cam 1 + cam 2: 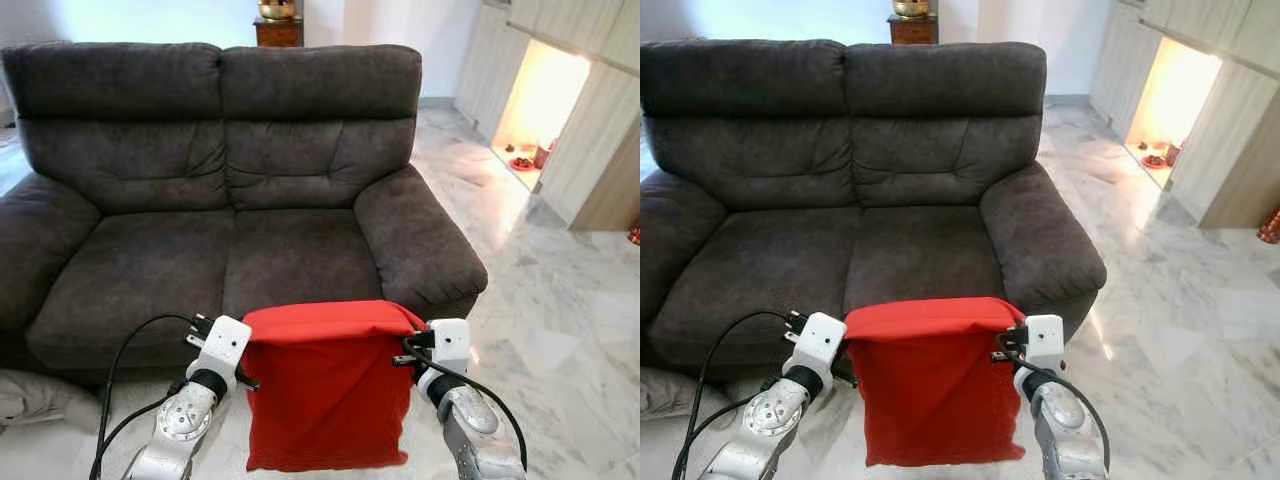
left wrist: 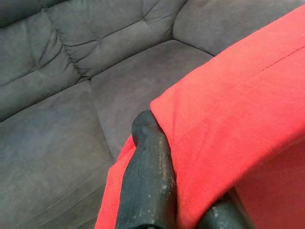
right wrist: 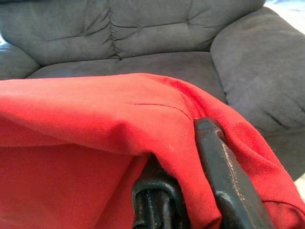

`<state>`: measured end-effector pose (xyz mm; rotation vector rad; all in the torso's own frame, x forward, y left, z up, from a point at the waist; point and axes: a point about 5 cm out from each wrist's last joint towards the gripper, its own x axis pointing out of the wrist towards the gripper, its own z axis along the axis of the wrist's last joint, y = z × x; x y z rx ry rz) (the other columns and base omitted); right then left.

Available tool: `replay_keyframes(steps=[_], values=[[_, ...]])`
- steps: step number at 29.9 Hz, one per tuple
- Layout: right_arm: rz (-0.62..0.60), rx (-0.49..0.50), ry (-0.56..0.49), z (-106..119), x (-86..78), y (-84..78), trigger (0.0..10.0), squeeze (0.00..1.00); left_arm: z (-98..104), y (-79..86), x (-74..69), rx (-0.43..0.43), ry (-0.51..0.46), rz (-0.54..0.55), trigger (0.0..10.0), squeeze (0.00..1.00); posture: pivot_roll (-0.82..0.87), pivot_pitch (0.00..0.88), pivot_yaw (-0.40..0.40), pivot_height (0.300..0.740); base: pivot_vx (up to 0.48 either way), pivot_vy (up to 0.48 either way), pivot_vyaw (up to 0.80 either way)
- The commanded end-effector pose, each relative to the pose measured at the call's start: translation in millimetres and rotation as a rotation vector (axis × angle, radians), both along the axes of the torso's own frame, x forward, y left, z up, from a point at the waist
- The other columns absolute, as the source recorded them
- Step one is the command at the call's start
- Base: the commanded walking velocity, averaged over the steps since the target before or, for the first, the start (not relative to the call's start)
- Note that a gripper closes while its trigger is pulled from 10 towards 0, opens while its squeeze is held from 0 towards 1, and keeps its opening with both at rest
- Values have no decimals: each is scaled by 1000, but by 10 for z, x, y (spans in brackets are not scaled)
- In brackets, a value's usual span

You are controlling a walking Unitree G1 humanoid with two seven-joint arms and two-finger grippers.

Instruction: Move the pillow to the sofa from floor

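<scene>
White marble floor (image 1: 560, 300) at right; lit cabinet niche (image 1: 540, 100) upper right; wooden side table (image 1: 278, 30) top centre; pale walls.

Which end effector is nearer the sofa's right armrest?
Right. The right end effector grips the red pillow at its armrest-side corner, just before the armrest; the left end effector clamps the opposite corner, farther away.
</scene>
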<state>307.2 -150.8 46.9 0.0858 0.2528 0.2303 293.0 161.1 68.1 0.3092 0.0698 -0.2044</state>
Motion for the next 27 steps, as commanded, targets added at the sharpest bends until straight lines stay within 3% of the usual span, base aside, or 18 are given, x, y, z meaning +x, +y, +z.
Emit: replay_keyframes(steps=[1, 11, 27], values=[[-35, 19, -76, 164, 87, -62, 10000, 0, 265, 206, 77, -22, -125, 83, 10000, 0, 122, 0, 2, 740, 0, 0, 0], [-36, 41, -121, 242, 123, -37, 10000, 0, 316, 214, 87, -32, -150, 89, 10000, 0, 125, 0, 6, 740, 213, 0, 0], [-3, 39, -180, 367, 200, 25, 10000, 0, 347, 246, 81, -39, -159, 105, 10000, 0, 129, 0, 6, 740, 357, 0, 0]])
